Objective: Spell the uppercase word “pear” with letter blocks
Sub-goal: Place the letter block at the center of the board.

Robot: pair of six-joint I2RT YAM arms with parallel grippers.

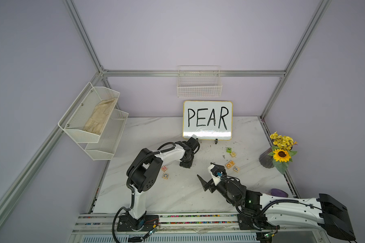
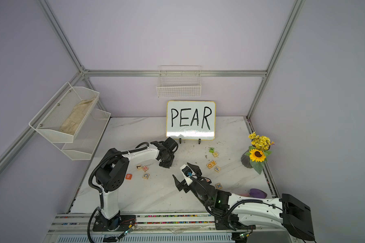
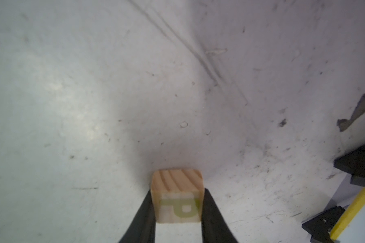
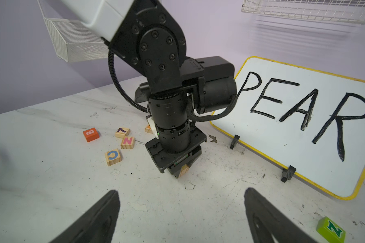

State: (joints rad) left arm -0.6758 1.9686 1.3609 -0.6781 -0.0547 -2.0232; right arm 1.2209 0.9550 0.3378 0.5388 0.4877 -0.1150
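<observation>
Your left fingers [image 3: 143, 216] are clenched on the P block [image 3: 177, 197], which sits between them low over the tabletop [image 3: 93, 84]. Ease it down flat, letter up, leaving room beside the fingers for three more. It is a pale wooden cube with showing grain and rounded edges; the tabletop is scuffed and marble-patterned. Your right fingers [image 4: 101, 216] stand spread and empty, facing it.
</observation>
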